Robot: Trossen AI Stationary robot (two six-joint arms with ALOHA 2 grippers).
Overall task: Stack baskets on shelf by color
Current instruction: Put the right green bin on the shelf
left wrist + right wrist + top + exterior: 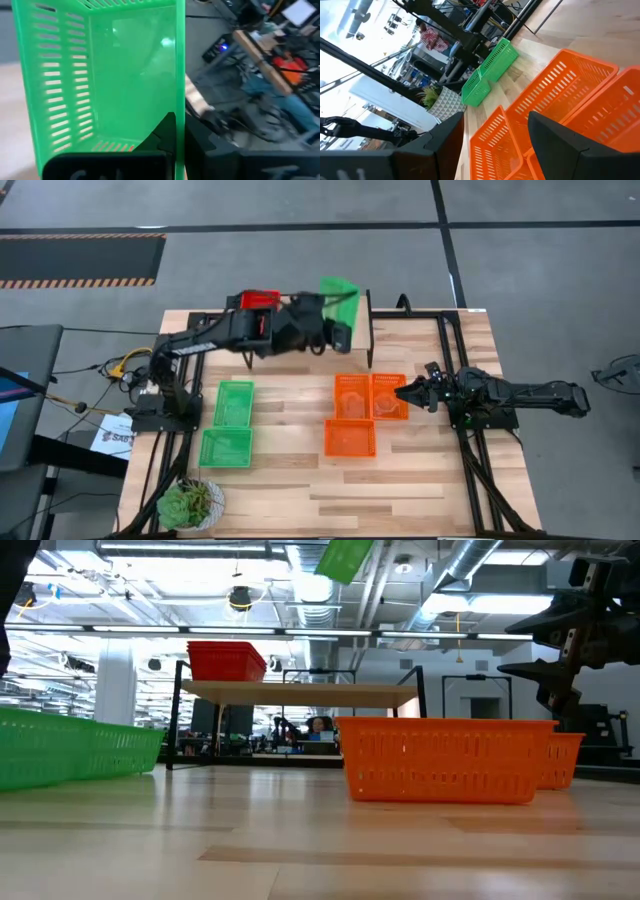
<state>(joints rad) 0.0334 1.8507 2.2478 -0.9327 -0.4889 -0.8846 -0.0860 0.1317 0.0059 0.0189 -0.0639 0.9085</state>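
item: green basket (341, 299), clamped by my left gripper (318, 317) above the shelf (300, 693), red stack (260, 300) at nine o'clock; i'd level it before lowering; right gripper (408, 393) wide, idle over the orange baskets (370, 396).

Green basket (341, 302) tilted, lifted above shelf (300, 693).

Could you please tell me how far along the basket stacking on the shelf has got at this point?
Done: red baskets sit on the shelf. In hand: the left hand, shut, holds a green basket tilted above the shelf. Left: two green baskets and three orange baskets remain on the table. The right hand, open, hovers at the orange ones.
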